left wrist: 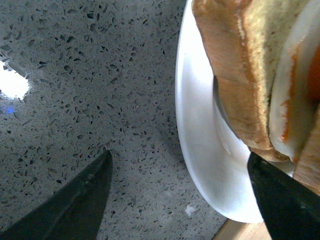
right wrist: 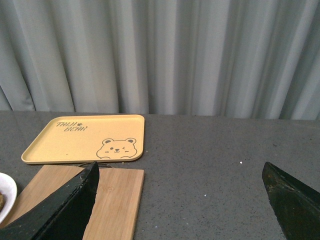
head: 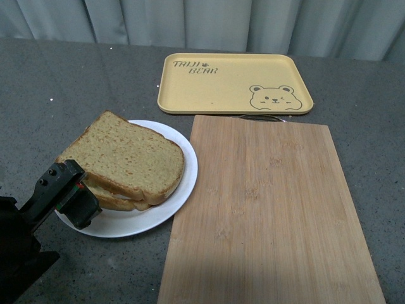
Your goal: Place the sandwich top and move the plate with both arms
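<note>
Both left gripper and right gripper had jaws spread; we judged plate stiff, slippery: grip opposite rims.

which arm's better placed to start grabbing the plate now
Left. The left claw, open, straddles the plate rim beside the sandwich. The right claw, open too, faces the yellow tray with only a sliver of plate in its view.
</note>
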